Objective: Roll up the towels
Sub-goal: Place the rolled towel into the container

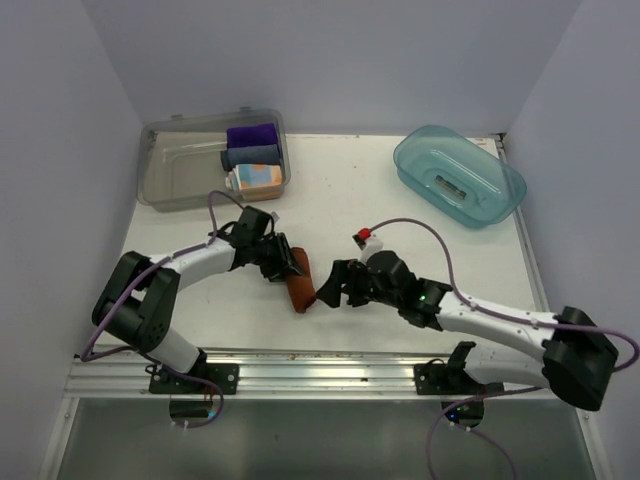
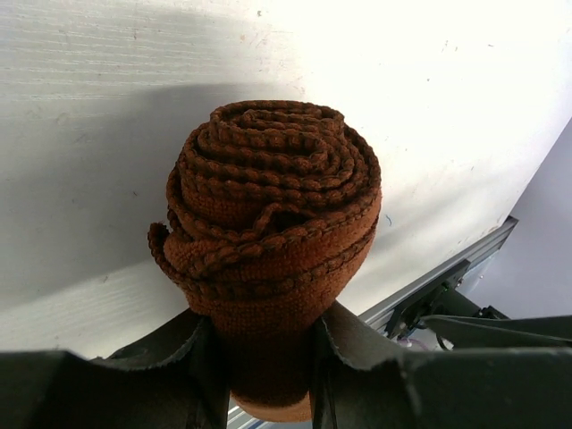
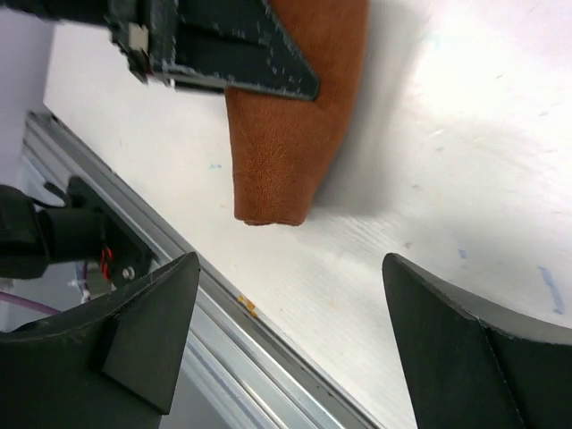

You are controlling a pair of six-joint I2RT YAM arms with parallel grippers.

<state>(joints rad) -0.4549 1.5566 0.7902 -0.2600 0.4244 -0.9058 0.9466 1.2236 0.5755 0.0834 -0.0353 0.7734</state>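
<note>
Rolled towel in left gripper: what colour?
Plain rust-brown terry towel; shows best in the left wrist view.

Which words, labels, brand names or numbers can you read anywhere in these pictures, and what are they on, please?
None can be read.
The brown towel held in the left gripper is plain.
A pale mark inside the blue tub is too small to make out.

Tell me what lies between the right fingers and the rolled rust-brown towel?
Only bare white tabletop separates the right fingers from the rust-brown terry towel; right wrist view.
</note>
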